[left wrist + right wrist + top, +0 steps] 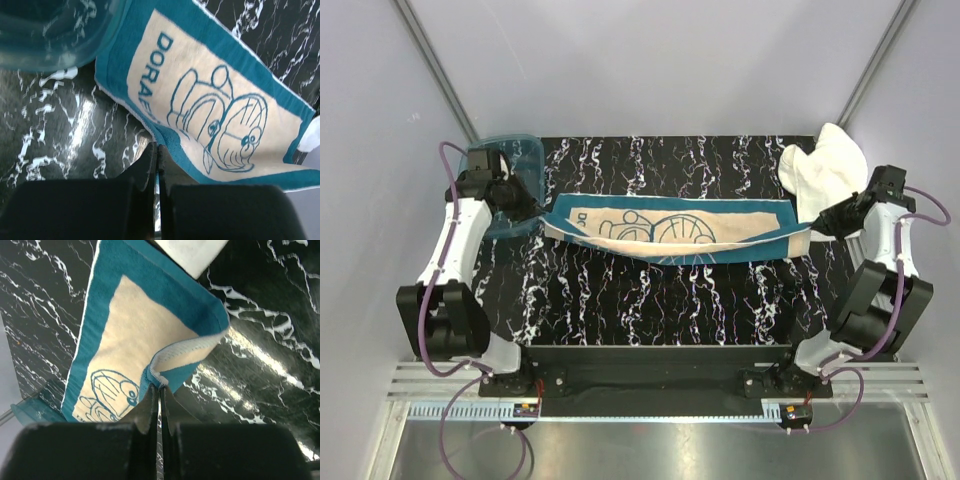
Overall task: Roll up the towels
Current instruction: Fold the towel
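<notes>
The left pincer [158, 148] is clenched, its two fingers pressed together on the teal border of the patterned towel [670, 225] at that towel's near left corner. The right pincer [160, 386] is likewise clenched on the near right corner, where the border folds up and shows its pale underside between the fingertips.

Between the two grips the cloth stretches left to right across the middle of the counter [670, 300]. Its near edge sags in a shallow curve, while the far edge runs fairly straight. The cream panel faces up with its dark teal cartoon drawing and lettering.

The translucent teal tub [515, 150] sits at the far left corner, just beyond the left pincer and close to the towel's left end. The white towel [825, 170] lies bunched in a heap at the far right corner, just behind the right pincer.
</notes>
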{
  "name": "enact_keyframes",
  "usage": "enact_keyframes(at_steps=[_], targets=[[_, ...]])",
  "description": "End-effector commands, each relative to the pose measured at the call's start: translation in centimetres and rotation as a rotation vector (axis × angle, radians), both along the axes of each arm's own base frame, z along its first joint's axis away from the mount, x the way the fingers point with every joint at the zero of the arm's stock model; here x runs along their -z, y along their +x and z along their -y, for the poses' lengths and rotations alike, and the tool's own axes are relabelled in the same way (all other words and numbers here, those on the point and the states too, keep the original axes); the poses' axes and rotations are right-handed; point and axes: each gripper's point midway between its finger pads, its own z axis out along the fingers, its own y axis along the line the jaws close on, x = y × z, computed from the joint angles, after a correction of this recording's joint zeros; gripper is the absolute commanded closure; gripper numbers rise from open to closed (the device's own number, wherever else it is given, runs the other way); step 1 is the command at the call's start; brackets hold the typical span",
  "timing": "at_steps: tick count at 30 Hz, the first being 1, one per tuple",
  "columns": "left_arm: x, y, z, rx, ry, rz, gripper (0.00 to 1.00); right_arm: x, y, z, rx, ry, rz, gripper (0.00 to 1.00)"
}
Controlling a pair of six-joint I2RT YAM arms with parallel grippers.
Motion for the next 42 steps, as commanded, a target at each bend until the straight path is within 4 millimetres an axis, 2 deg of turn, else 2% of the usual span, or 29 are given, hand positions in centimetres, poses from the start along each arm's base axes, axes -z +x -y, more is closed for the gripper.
enact_keyframes(at_steps=[1, 2, 3, 4, 6, 8, 9, 12, 14, 15, 22, 23, 25, 26, 30, 33, 34, 35, 37, 38, 39, 41, 42], targets=[[-1.8, 3.6, -0.7, -0.036, 0.017, 0.055, 1.00, -0.5, 2.8, 0.9, -0.030, -0.026, 0.004, 1.00], [-0.7, 4.3, -0.8, -0.043, 0.012, 0.026, 1.00, -0.3, 3.3, 0.6, -0.045, -0.011, 0.002, 1.00], [-0.6, 4.9, -0.8, -0.044, 0.010, 0.022, 1.00, 0.7, 3.8, 0.4, -0.055, 0.002, -0.022, 1.00], [-1.2, 5.8, -0.8, -0.041, 0.009, 0.034, 1.00, 0.7, 4.4, 0.3, -0.063, -0.001, -0.021, 1.00], [0.0, 7.0, -0.8, -0.041, 0.005, 0.002, 1.00, 1.6, 5.3, -0.5, -0.078, 0.015, -0.040, 1.00], [0.6, 8.3, -0.9, -0.042, 0.016, -0.009, 1.00, 1.7, 6.6, -1.2, -0.083, 0.022, -0.034, 1.00], [0.8, 8.7, -1.0, -0.044, 0.023, -0.012, 1.00, 1.2, 7.4, -1.2, -0.087, 0.011, -0.019, 1.00], [1.3, 10.3, -1.2, -0.042, 0.035, -0.034, 1.00, 1.8, 8.4, -1.0, -0.091, -0.001, -0.048, 1.00], [2.3, 10.9, -1.5, -0.047, 0.042, -0.062, 1.00, 1.3, 9.3, -0.5, -0.088, -0.011, -0.036, 1.00], [2.0, 11.4, -1.5, -0.048, 0.044, -0.052, 1.00, 1.3, 9.8, -0.4, -0.092, -0.013, -0.037, 1.00], [2.8, 13.1, -1.9, -0.060, 0.052, -0.065, 1.00, 1.8, 11.4, 0.3, -0.099, -0.013, -0.047, 1.00], [3.6, 13.2, -1.9, -0.063, 0.049, -0.086, 1.00, 2.4, 11.5, 0.2, -0.099, -0.006, -0.063, 1.00], [3.7, 13.8, -1.9, -0.064, 0.050, -0.088, 1.00, 2.3, 12.2, 0.3, -0.103, -0.002, -0.054, 1.00], [4.4, 14.0, -1.9, -0.066, 0.048, -0.105, 1.00, 2.9, 12.3, 0.4, -0.102, 0.004, -0.067, 1.00], [5.2, 15.0, -2.2, -0.078, 0.056, -0.113, 1.00, 3.5, 13.4, 0.8, -0.103, 0.004, -0.070, 1.00], [6.3, 15.8, -2.5, -0.093, 0.061, -0.136, 1.00, 4.5, 14.2, 0.6, -0.107, 0.021, -0.079, 1.00], [7.2, 15.9, -2.5, -0.096, 0.061, -0.157, 1.00, 4.6, 14.4, 0.6, -0.105, 0.025, -0.079, 1.00], [7.1, 16.3, -2.6, -0.102, 0.064, -0.153, 1.00, 5.4, 14.7, 0.4, -0.111, 0.031, -0.091, 1.00], [8.2, 16.7, -2.6, -0.107, 0.058, -0.172, 1.00, 5.4, 15.4, 0.4, -0.113, 0.029, -0.084, 1.00], [8.3, 17.0, -2.6, -0.112, 0.055, -0.172, 1.00, 6.2, 15.7, 0.3, -0.114, 0.037, -0.097, 1.00], [8.1, 17.6, -2.6, -0.114, 0.050, -0.161, 1.00, 6.1, 16.2, 0.2, -0.115, 0.037, -0.089, 1.00], [9.0, 18.0, -2.7, -0.119, 0.053, -0.182, 1.00, 7.0, 16.6, 0.0, -0.120, 0.045, -0.109, 1.00], [8.7, 18.5, -2.7, -0.120, 0.051, -0.172, 1.00, 6.7, 17.2, -0.2, -0.125, 0.043, -0.097, 1.00]])
